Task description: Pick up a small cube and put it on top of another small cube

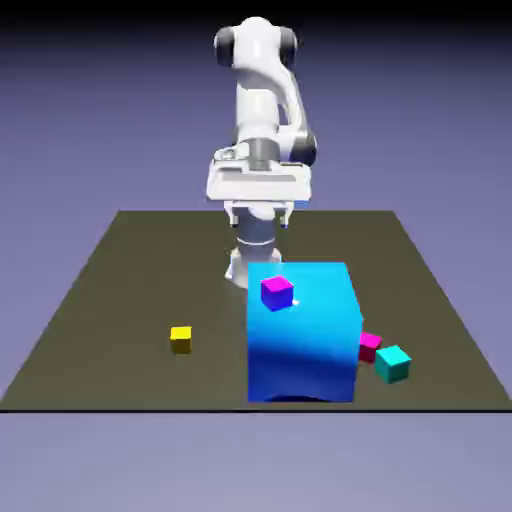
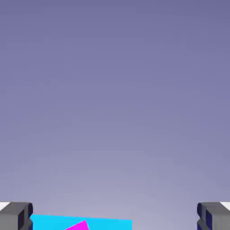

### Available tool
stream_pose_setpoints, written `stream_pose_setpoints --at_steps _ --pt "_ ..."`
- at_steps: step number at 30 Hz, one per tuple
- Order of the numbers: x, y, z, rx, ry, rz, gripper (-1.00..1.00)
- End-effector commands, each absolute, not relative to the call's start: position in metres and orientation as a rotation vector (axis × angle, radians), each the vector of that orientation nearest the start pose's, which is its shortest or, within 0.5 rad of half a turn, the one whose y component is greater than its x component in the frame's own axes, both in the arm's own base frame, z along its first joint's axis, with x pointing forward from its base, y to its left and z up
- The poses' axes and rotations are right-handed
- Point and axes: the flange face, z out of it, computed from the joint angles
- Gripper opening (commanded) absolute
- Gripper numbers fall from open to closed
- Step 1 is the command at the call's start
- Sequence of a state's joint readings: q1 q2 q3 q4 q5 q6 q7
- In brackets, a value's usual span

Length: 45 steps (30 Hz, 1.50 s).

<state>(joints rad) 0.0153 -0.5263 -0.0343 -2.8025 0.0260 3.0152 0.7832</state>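
The small yellow cube point(image 1: 180, 339) sits alone on the dark table toward the exterior view's left. My gripper point(image 1: 259, 216) hangs high above the table's far side, well behind the cube, open with nothing between its fingers. In the hand view the gripper point(image 2: 115, 218) shows only its two grey fingertips point(image 2: 16, 216) in the bottom corners, far apart, against the plain backdrop. The yellow cube does not appear in the hand view.
A big blue block point(image 1: 302, 331) stands at the front middle with a magenta cube point(image 1: 277, 291) on top. Another magenta cube point(image 1: 369, 345) and a teal cube point(image 1: 393, 363) lie to its right. The blue block's top point(image 2: 108, 223) and a magenta corner point(image 2: 78, 226) show in the hand view.
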Motion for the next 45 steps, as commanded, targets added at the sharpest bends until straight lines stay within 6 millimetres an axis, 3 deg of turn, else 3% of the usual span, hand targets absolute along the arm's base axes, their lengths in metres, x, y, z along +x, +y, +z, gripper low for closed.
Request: stream_pose_setpoints --at_steps 1,5,9,13,18,20,27,28,29,30,38,40,45 --pt "0.400 -0.021 0.427 -2.425 1.188 -0.869 1.00" --pt "0.408 -0.067 0.368 -2.269 1.610 -0.570 1.00" --pt "0.402 -0.111 0.307 -2.047 2.012 -0.294 1.00" --pt "0.382 -0.153 0.250 -1.757 2.388 -0.050 1.00" --pt "0.342 -0.202 0.190 -1.304 2.802 0.192 1.00" --pt "0.344 -0.202 0.183 -1.305 2.801 0.188 1.00" --pt "0.342 -0.196 0.124 -1.304 2.801 0.190 1.00" --pt "0.342 -0.195 0.120 -1.303 2.802 0.192 1.00" --pt "0.342 -0.195 0.120 -1.303 2.802 0.192 -1.00" --pt "0.342 -0.195 0.120 -1.303 2.802 0.192 -1.00" --pt "0.343 -0.202 0.187 -1.304 2.802 0.190 -1.00" --pt "0.366 -0.185 0.199 -1.463 2.710 0.185 -1.00" --pt "0.439 -0.160 0.265 -1.661 2.477 0.007 -1.00"
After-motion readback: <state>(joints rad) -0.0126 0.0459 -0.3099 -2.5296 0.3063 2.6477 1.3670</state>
